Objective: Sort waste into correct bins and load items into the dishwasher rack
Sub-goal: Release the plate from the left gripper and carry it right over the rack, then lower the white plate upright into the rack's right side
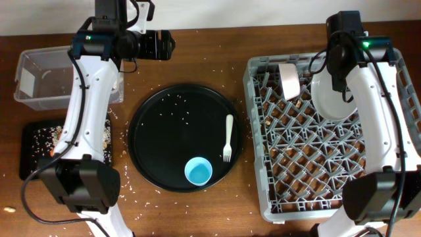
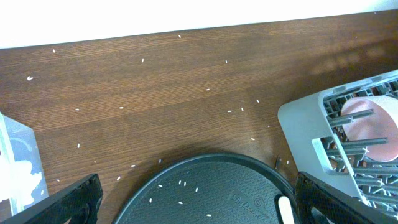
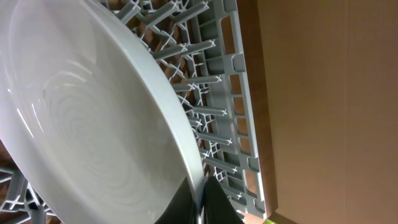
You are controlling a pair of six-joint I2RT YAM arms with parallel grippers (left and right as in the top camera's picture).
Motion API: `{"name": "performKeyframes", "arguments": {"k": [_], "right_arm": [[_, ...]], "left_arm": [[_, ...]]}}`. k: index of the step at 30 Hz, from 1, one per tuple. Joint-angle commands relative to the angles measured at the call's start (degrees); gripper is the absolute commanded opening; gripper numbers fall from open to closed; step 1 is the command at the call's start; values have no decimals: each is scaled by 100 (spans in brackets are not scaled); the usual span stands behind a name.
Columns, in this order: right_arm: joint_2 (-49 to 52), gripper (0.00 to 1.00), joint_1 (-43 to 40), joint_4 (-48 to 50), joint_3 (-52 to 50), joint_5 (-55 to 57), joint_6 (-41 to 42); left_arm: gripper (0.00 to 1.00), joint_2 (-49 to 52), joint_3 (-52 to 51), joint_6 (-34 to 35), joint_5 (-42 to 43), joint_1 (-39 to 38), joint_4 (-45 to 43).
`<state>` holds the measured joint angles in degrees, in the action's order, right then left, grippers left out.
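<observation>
The right claw point(image 3: 200, 198) pinches the rim of a white round plate point(image 3: 81, 118), held on edge among the pegs at the far right corner of the large square grey plastic dishwasher rack point(image 1: 252, 141); a small pink bowl point(image 1: 289, 80) already stands on edge in the rack's far left corner. The left claw point(image 1: 170, 45) hangs spread and empty over the brown wooden desk point(image 1: 217, 46), just beyond the large round black tray point(image 1: 164, 131); on that tray a light blue plastic cup point(image 1: 198, 171) and a white plastic fork point(image 1: 228, 138) wait to be loaded. Beige rice scraps point(image 1: 49, 137) lie in the shallow black rectangular tray point(image 1: 31, 168), beside the clear rectangular plastic box point(image 1: 46, 66); no wrapper or carrot shows loose, so sorting looks nearly done, with only stray grains point(image 1: 176, 99) left.
</observation>
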<state>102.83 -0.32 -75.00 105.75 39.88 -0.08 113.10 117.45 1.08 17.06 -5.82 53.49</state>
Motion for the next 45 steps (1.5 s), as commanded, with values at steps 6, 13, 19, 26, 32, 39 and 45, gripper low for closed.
{"name": "performKeyframes", "arguments": {"k": [6, 13, 19, 26, 32, 39, 45], "right_arm": [[-11, 32, -275, 26, 17, -498, 31], [-13, 40, -275, 52, 22, -1126, 120], [-415, 64, -695, -350, 33, -2588, 2634], [-1801, 64, -1375, -866, 33, -3364, 2557], [-3257, 79, -1902, -798, -894, -3609, 2433], [-3556, 81, -2568, 1298, -3836, -5685, 2002], [-3329, 74, -2559, 1849, -4271, -5775, 2065]], "left_arm": [[98, 48, 50, -50, -39, -2, 11], [98, 48, 50, -50, -39, -2, 9], [99, 48, 50, -50, -39, 0, -15], [99, 48, 50, -50, -39, -2, -66], [99, 48, 50, -52, -42, 0, -79], [99, 48, 50, -52, -42, 0, -79], [99, 48, 50, -52, -39, 0, -76]]}}
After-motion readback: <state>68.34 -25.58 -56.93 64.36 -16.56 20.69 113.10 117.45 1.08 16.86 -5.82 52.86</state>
